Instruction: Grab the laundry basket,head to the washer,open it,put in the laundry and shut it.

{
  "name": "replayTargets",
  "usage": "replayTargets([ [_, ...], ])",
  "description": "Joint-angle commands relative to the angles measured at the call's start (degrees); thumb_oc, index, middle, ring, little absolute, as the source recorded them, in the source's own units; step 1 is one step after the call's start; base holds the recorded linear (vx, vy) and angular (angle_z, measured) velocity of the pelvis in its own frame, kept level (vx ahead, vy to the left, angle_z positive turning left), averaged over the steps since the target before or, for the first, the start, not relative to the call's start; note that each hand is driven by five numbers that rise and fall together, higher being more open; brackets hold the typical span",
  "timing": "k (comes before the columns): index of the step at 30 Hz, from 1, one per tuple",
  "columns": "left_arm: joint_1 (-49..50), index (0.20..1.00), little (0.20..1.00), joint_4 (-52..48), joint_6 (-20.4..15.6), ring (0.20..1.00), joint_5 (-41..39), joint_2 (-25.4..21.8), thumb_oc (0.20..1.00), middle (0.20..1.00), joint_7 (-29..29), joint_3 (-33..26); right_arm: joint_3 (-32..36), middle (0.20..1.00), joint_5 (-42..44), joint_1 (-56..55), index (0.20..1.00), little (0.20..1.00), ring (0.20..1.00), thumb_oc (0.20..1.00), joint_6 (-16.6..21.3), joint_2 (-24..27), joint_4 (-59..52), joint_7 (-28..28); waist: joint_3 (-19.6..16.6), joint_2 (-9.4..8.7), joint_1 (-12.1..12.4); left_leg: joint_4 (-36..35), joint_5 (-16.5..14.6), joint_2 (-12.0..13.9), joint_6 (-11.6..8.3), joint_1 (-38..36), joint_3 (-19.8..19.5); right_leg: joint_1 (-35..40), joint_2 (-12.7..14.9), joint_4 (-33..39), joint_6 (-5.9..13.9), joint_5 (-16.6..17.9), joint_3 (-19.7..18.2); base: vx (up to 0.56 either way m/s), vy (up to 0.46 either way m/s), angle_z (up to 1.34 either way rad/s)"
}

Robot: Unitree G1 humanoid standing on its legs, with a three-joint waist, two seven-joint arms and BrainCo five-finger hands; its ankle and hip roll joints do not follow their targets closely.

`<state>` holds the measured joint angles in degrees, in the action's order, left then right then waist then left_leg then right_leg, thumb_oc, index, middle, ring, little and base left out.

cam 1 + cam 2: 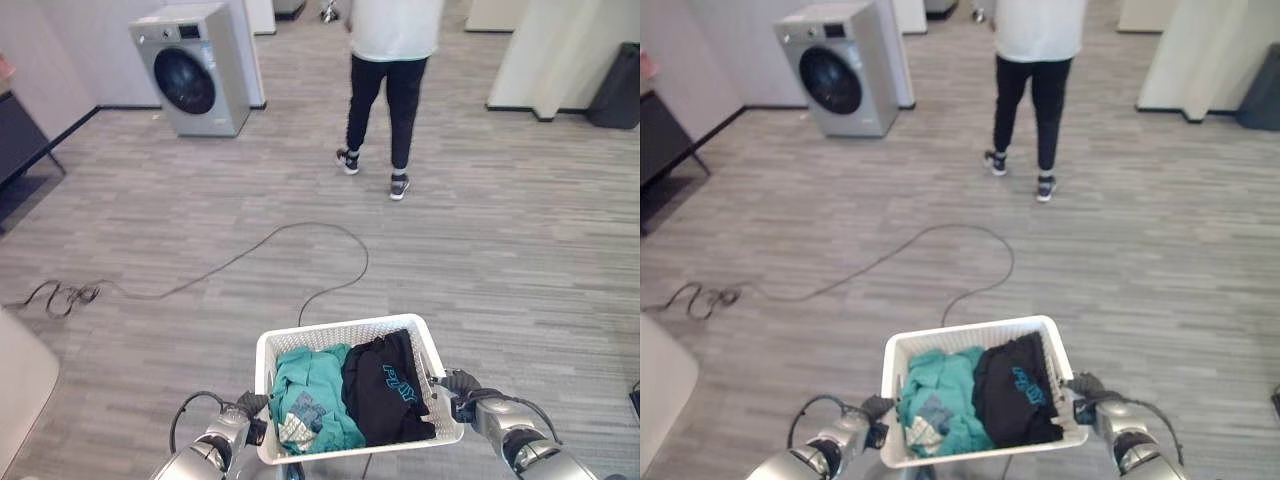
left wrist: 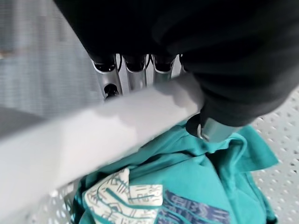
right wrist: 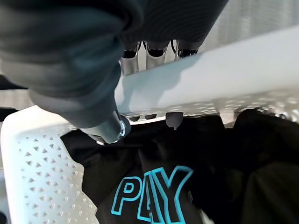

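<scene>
Two hands, our left hand (image 1: 247,412) and right hand (image 1: 457,390), clasp the white perforated plastic laundry basket's (image 1: 330,335) side rims; fingertips hidden, long axis crosswise.

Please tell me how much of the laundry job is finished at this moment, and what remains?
Done: the basket is grabbed, the left hand and right hand each curled round a side rim, with the teal clothes and black clothes inside. In hand: carrying it toward the washer, which stands far ahead on the left, door closed. A person stands ahead. Left: reaching the washer, opening it, loading, shutting.
</scene>
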<state>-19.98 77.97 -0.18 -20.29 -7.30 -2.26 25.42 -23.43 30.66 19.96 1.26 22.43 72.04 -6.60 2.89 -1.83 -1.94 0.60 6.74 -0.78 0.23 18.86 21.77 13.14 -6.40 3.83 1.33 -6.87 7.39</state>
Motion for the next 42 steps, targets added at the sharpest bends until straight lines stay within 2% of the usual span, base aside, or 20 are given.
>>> replayTargets([
  [1, -1.53, 0.2, 0.2, -1.25, -1.8, 0.2, -3.91, -1.48, 0.2, 0.2, 3.8, -3.02, -1.27, 0.2, -0.89, -6.48, 0.2, 0.2, 0.2, 0.2, -1.62, -6.6, -5.68, -5.56, -0.8, 1.87, 1.58, 3.0, 5.09, 3.06, -2.26, -2.59, -3.15, -2.69, 7.85, -9.73, 2.88, -1.33, -0.1, 0.69, 0.293, -0.69],
  [4, -1.36, 0.2, 0.2, -1.75, -1.22, 0.2, -2.39, -2.16, 0.2, 0.2, 4.26, -2.75, -2.47, 0.2, -5.22, -6.36, 0.2, 0.2, 0.2, 0.2, -1.94, -6.93, -6.57, -6.83, -1.65, 0.43, 1.8, 7.57, -1.31, 1.15, 1.69, -5.08, -0.53, -7.05, 13.9, -25.82, 6.07, 6.2, 0.19, 0.42, 0.243, -0.52],
  [6, -2.21, 0.2, 0.2, -1.81, -0.85, 0.2, -1.93, -2.2, 0.2, 0.2, 4.16, -2.14, -2.74, 0.2, -6.29, -5.8, 0.2, 0.2, 0.2, 0.2, -2.17, -7.37, -6.23, -6.85, -0.4, 1.05, 1.4, 6.54, -2.76, 0.31, 3.02, -9.51, 0.29, -11.64, 16.58, -36.23, 6.93, 14.76, 0.37, 0.38, 0.304, -0.56],
  [8, -2.91, 0.2, 0.2, -2.15, -0.8, 0.2, -1.35, -2.19, 0.2, 0.2, 4.05, -1.68, -2.74, 0.2, -6.34, -5.64, 0.2, 0.2, 0.2, 0.2, -2.11, -7.97, -6.6, -7.17, 0.64, 2.48, 0.55, 5.28, -4.13, -0.26, 3.91, -13.16, -0.38, -14.52, 17.77, -43.25, 7.1, 17.29, 2.14, 0.35, 0.221, 0.14],
  [10, -3.29, 0.2, 0.2, -2.58, -1.06, 0.2, -0.99, -2.19, 0.2, 0.2, 3.99, -1.65, -2.67, 0.2, -5.29, -5.95, 0.2, 0.2, 0.2, 0.2, -1.84, -7.67, -7.1, -7.25, 1.13, 3.11, -1.64, 4.39, -5.06, -1.62, 3.93, -15.71, -4.03, -22.21, 8.48, -44.38, 6.52, 13.05, -2.67, 0.31, 0.085, 0.74],
  [11, -3.3, 0.2, 0.2, -2.58, -1.06, 0.2, -0.99, -2.18, 0.2, 0.2, 3.99, -1.66, -2.68, 0.2, -5.28, -5.94, 0.2, 0.2, 0.2, 0.2, -1.84, -7.66, -7.1, -7.25, 1.0, 3.23, -1.6, 4.42, -5.04, -1.5, 3.91, -15.54, -4.0, -22.33, 8.35, -44.24, 6.49, 13.2, -2.67, 0.38, 0.107, 1.01],
  [12, -4.2, 0.2, 0.2, -2.85, -1.05, 0.2, -1.48, -2.48, 0.2, 0.2, 3.96, -1.94, -2.48, 0.2, -4.97, -5.54, 0.2, 0.2, 0.2, 0.2, -2.01, -7.92, -7.14, -7.21, 1.55, 2.9, -2.15, 3.03, -6.05, -2.39, 3.2, -19.0, -3.44, -24.3, 13.39, -33.49, 6.1, 11.44, 4.75, 0.39, 0.058, 1.11],
  [13, -4.31, 0.2, 0.2, -2.73, -0.95, 0.2, -1.52, -2.42, 0.2, 0.2, 3.97, -1.97, -2.5, 0.2, -4.79, -5.39, 0.2, 0.2, 0.2, 0.2, -1.98, -7.84, -7.25, -7.01, 1.6, 2.89, -2.43, 2.69, -6.81, -2.38, 2.33, -20.28, -4.01, -24.02, 14.29, -27.24, 5.56, 10.03, 7.49, 0.57, 0.013, 0.88],
  [15, -4.34, 0.2, 0.2, -1.69, -1.11, 0.2, -0.4, -2.19, 0.2, 0.2, 4.35, -2.26, -2.59, 0.2, -4.16, -5.15, 0.2, 0.2, 0.2, 0.2, -1.77, -7.59, -6.86, -6.89, 1.58, 1.84, -4.34, 2.78, -8.49, -4.28, 1.25, -23.22, -6.98, -27.68, 10.31, -12.03, 6.15, 12.27, 1.96, 0.48, -0.103, 0.25],
  [17, -4.62, 0.2, 0.2, -1.38, -1.49, 0.2, 0.17, -2.28, 0.2, 0.2, 4.42, -3.02, -2.12, 0.2, -4.41, -4.96, 0.2, 0.2, 0.2, 0.2, -1.91, -7.56, -7.21, -6.39, 2.08, 1.07, -5.15, 3.01, -10.62, -3.63, 0.18, -25.41, -7.09, -30.57, 13.92, -4.25, 8.26, 17.04, 3.85, 0.46, -0.114, 0.25],
  [20, -3.53, 0.2, 0.2, -0.1, -1.36, 0.2, 0.49, -1.75, 0.2, 0.2, 4.81, -3.87, -1.92, 0.2, -5.21, -5.98, 0.2, 0.2, 0.2, 0.2, -2.33, -7.24, -6.08, -6.65, 0.57, 0.35, -5.31, 4.82, -11.88, -3.03, -0.98, -29.07, -8.36, -28.39, 13.79, -5.26, 7.92, 18.73, 4.39, 0.6, -0.158, 0.64],
  [23, -2.16, 0.2, 0.2, -0.25, -1.13, 0.2, 0.55, -1.18, 0.2, 0.2, 5.08, -3.68, -2.04, 0.2, -5.54, -7.05, 0.2, 0.2, 0.2, 0.2, -2.52, -6.1, -6.01, -6.63, -0.97, 0.27, -5.97, 15.92, -9.61, 0.19, -3.84, -28.22, -9.55, -25.17, 11.43, -8.08, 5.26, 16.27, 4.48, 0.53, -0.241, 0.14],
  [26, -1.69, 0.2, 0.2, -0.27, -0.59, 0.2, 0.33, -1.04, 0.2, 0.2, 5.23, -2.83, -1.5, 0.2, -4.94, -7.68, 0.2, 0.2, 0.2, 0.2, -2.28, -5.21, -6.01, -5.7, -0.91, -0.81, -6.44, 35.06, 3.19, 9.31, -8.8, -21.18, -5.58, -19.43, 9.66, -7.1, 1.04, 12.7, 7.22, 0.44, -0.335, 0.25],
  [27, -1.63, 0.2, 0.2, -0.51, -0.51, 0.2, 0.27, -1.09, 0.2, 0.2, 5.19, -2.89, -1.72, 0.2, -4.3, -7.6, 0.2, 0.2, 0.2, 0.2, -2.22, -5.1, -6.09, -5.71, -0.86, -1.26, -6.28, 37.67, 3.23, 12.57, -9.13, -20.76, -2.28, -17.32, 8.6, -6.52, 0.36, 10.96, 7.87, 0.43, -0.346, 0.16],
  [31, -2.22, 0.2, 0.2, -0.04, -0.5, 0.2, -1.01, -0.36, 0.2, 0.2, 4.84, -2.74, -1.86, 0.2, -3.77, -7.31, 0.2, 0.2, 0.2, 0.2, -2.44, -4.86, -3.89, -4.99, 0.24, -2.42, -3.68, 39.3, 0.31, 11.39, -7.91, -12.98, 1.7, -12.8, 8.54, -2.37, 0.24, 11.05, 7.35, 0.28, -0.095, -0.02],
  [34, -2.43, 0.2, 0.2, -0.56, -1.04, 0.2, -0.91, -0.11, 0.2, 0.2, 4.56, -2.66, -1.43, 0.2, -3.51, -7.43, 0.2, 0.2, 0.2, 0.2, -2.28, -4.62, -4.72, -4.97, 0.15, -1.11, -3.53, 22.1, -1.86, 8.96, -7.32, -10.54, 4.38, -10.4, 8.71, -1.09, 2.7, 9.71, 7.1, 0.38, 0.108, -0.21],
  [35, -2.49, 0.2, 0.2, -0.6, -1.44, 0.2, -0.47, -0.68, 0.2, 0.2, 4.22, -3.43, -2.3, 0.2, -4.5, -7.17, 0.2, 0.2, 0.2, 0.2, -1.51, -5.05, -6.23, -4.77, 0.63, 0.87, -1.22, 3.0, 3.47, 3.33, -4.77, -5.89, -2.2, -8.45, 6.85, -1.4, 2.93, 8.17, 4.22, 0.43, 0.183, -0.48],
  [37, -2.05, 0.2, 0.2, -0.7, -1.93, 0.2, -1.05, -1.01, 0.2, 0.2, 4.33, -3.4, -2.5, 0.2, -4.86, -6.62, 0.2, 0.2, 0.2, 0.2, -0.99, -5.52, -5.72, -5.2, 1.05, 2.09, 0.38, -5.09, 8.35, 4.04, -6.35, -2.74, -4.72, -4.82, 5.87, -1.7, 2.47, 5.44, 1.55, 0.75, 0.203, -0.9],
  [39, -1.47, 0.2, 0.2, -2.51, -2.62, 0.2, -0.02, -1.46, 0.2, 0.2, 4.83, -1.82, -2.42, 0.2, -3.81, -6.76, 0.2, 0.2, 0.2, 0.2, -1.71, -6.3, -4.28, -6.23, -0.35, 2.48, 0.65, -2.26, 8.62, 4.69, -4.17, -4.54, -0.03, -2.65, 7.08, -2.88, 3.33, 2.28, 0.12, 0.91, 0.316, -1.64],
  [42, -0.93, 0.2, 0.2, -2.9, -2.54, 0.2, -0.36, -1.59, 0.2, 0.2, 4.78, -1.43, -1.23, 0.2, -4.37, -7.23, 0.2, 0.2, 0.2, 0.2, -1.56, -7.37, -1.77, -6.87, -1.79, 0.62, 1.66, 4.59, 1.02, 2.22, 0.0, -4.88, 0.57, -4.72, 13.29, -15.57, 5.75, 4.68, -0.73, 0.7, 0.431, -0.38],
])
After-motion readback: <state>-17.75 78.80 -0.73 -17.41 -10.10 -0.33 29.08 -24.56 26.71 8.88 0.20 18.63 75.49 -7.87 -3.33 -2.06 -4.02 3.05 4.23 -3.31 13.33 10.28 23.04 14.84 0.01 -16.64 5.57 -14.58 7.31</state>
